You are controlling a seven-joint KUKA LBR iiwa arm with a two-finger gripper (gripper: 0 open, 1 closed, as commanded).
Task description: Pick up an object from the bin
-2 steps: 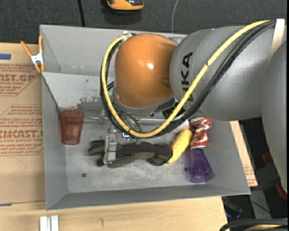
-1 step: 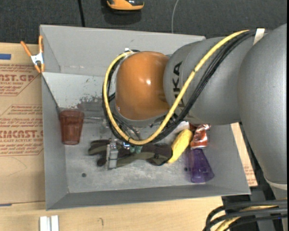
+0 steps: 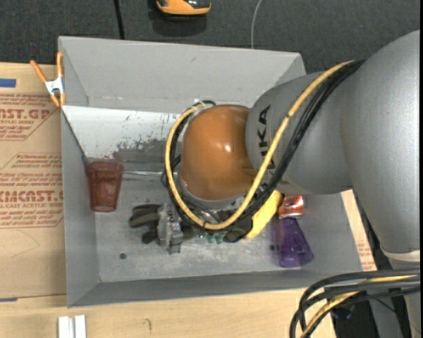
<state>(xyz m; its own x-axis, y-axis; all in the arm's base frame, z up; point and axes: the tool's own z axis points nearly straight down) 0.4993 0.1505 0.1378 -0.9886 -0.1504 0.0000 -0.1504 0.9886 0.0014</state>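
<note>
My claw (image 3: 170,232) is down low in the grey bin (image 3: 84,259), close to the floor, a bit left of the middle and near the front wall. My round orange cover (image 3: 215,153) sits right above it and hides a lot of what is under me. A yellow and black cable (image 3: 170,162) loops round the cover. My big grey arm (image 3: 338,139) comes in from the right.

I cannot tell if my claw is wide or narrow, and I cannot tell if it has anything in it.

The thing nearest to my claw is a dark brown thing (image 3: 144,215). It lies flat on the floor of the bin, just to the left of my claw, and it looks as if it touches it. Its shape is hard to make out.

A red-brown cup (image 3: 104,184) lies on its side at the left side of the bin, against the wall, apart from the dark brown thing.

On my other side, a yellow thing (image 3: 266,215) pokes out from under the cover. Just beside it is a small red and white thing (image 3: 292,204). A purple thing (image 3: 292,245) lies below that, near the front right corner. A little green thing (image 3: 215,239) peeks out under the cover.
</note>
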